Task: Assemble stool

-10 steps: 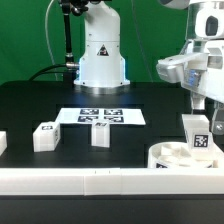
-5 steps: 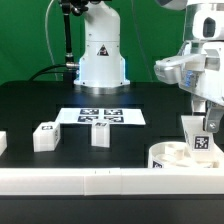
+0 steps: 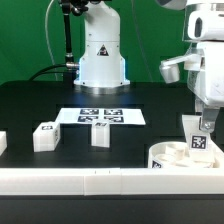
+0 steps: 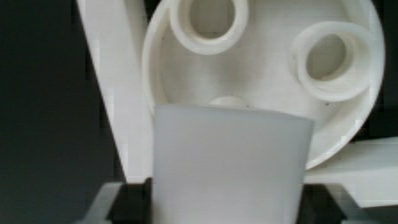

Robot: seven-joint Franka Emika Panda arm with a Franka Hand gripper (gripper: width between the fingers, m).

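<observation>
the gripper (image 3: 206,124) is clamped, half open, on a chunky white plastic leg (image 3: 200,142) standing upright on the thick round white seat disc (image 3: 168,157), at the black desk's (image 3: 40,100) near corner on the exterior view's right.

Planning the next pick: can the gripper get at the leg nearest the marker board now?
Probably not yet: the gripper holds another leg at the seat, though nothing blocks the free leg.

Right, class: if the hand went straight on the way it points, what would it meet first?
The hand is closed on a leg, which leads the way. Probably the seat disc just beyond it comes first; whether the leg lines up with a socket is unclear.
</observation>
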